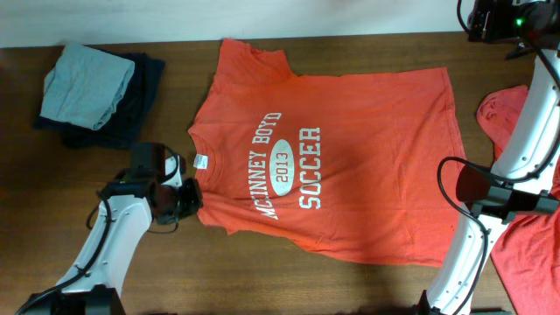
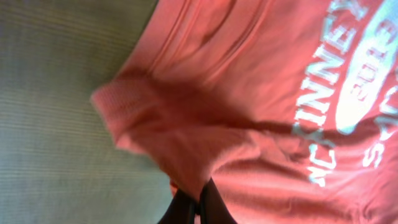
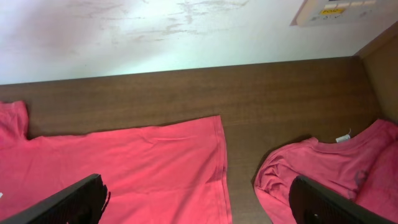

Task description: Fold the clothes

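Observation:
An orange-red T-shirt with white "McKINNEY BOYD 2013 SOCCER" print lies spread flat, chest up, in the middle of the table, collar to the left. My left gripper is at its near sleeve. In the left wrist view the left gripper is shut on a bunched fold of that sleeve. My right gripper hovers by the shirt's hem at the right. In its own view the right gripper stands wide open over the hem, holding nothing. A second orange-red shirt lies crumpled at the far right.
A pale grey-green folded garment rests on a dark navy folded one at the back left. Bare brown table shows between the two shirts. A white wall rises behind the table's far edge.

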